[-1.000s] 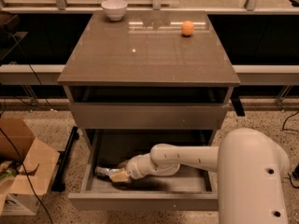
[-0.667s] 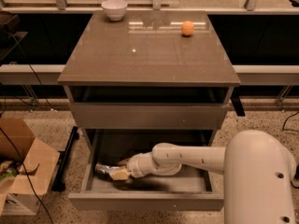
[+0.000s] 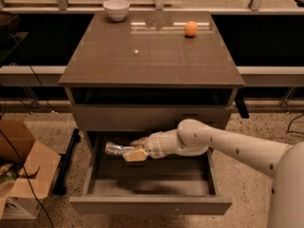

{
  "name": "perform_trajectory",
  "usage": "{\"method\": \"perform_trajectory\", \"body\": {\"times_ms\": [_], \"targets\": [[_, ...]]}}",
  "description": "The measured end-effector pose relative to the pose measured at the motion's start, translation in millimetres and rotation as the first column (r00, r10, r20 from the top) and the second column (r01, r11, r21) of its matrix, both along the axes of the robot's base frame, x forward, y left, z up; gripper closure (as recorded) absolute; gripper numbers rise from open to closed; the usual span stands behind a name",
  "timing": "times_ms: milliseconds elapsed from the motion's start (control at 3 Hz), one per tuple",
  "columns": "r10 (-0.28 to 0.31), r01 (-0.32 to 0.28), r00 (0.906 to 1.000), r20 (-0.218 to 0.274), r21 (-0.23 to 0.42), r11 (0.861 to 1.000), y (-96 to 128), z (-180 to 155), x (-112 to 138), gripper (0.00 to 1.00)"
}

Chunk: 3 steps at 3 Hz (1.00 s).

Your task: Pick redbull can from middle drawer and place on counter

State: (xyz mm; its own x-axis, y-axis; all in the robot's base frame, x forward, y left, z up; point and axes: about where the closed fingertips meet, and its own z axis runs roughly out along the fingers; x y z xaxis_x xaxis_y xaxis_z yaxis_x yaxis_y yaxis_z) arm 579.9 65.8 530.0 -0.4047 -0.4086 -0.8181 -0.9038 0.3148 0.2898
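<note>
With the gripper clamped on the redbull can, held sideways over the open drawer beneath it, the carrying step seems underway; next comes withdrawing outward, then rising to the counter above.

No writing, brand, number or sign can be read anywhere. The redbull can, held lying on its side between the fingers of the hand over the open drawer, shows a silvery skin with darker patches, but no letters can be made out on it. Well off to the side of the hand, down on the floor, a cardboard box has a small dark printed mark on its pale lower face, and this too cannot be read.
</note>
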Motion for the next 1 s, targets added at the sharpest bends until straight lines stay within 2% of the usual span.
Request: {"method": "perform_trajectory", "body": {"times_ms": [333,667,1000], "targets": [[0.027,-0.027,0.9996,0.008,-0.037,0.999,-41.0,72.0,-17.8,1.0],[0.053,-0.045,0.9955,0.079,-0.103,0.994,-74.8,161.4,-27.5,1.0],[0.091,-0.061,0.9773,0.191,-0.157,0.986,-98.4,248.2,-16.2,1.0]]}}
